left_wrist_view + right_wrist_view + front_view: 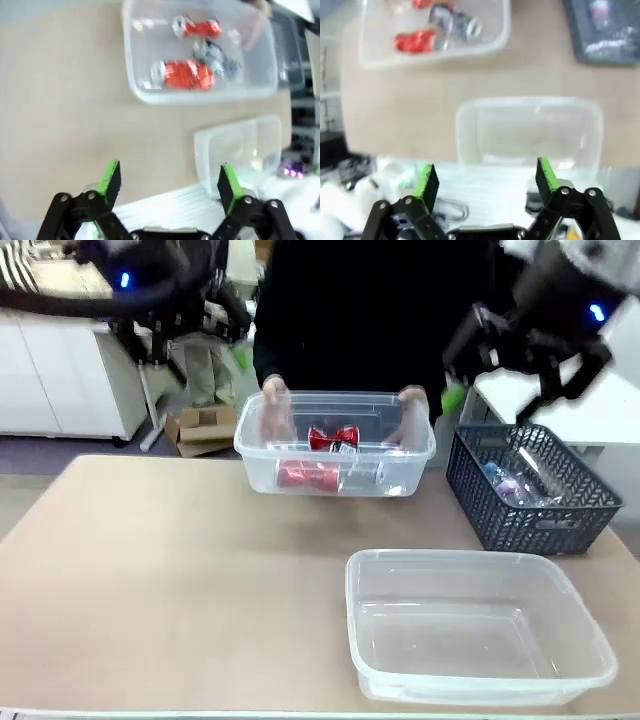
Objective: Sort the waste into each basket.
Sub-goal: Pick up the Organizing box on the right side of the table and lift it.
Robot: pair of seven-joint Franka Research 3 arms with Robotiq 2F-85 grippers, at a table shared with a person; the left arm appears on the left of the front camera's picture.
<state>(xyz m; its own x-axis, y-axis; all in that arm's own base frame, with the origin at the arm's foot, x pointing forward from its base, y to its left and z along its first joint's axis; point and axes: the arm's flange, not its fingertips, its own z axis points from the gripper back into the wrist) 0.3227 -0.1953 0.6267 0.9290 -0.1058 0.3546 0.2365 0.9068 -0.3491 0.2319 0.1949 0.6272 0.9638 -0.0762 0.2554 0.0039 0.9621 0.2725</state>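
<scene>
Nearest the camera sits an empty clear tub (450, 558), while the red cans (308, 476) lie in the far tub (258, 462) held by a person's hands (275, 395) — so the left gripper (169, 169) or right gripper (487, 171), both raised with fingers spread empty, might knock those hands when reaching in.

Dark basket (530, 525) contents indistinct; person's hand (274, 395) partly behind tub (255, 455) wall; red can (415, 42) blurred.

Our left claw (168, 172) and right claw (485, 172) look alike: black linked fingers (75, 212), silver pivot screws (60, 198) and bright green pads (111, 181). Each dark wrist carries a small blue light (124, 280). The person (370, 310) wears a dark long-sleeved top.
</scene>
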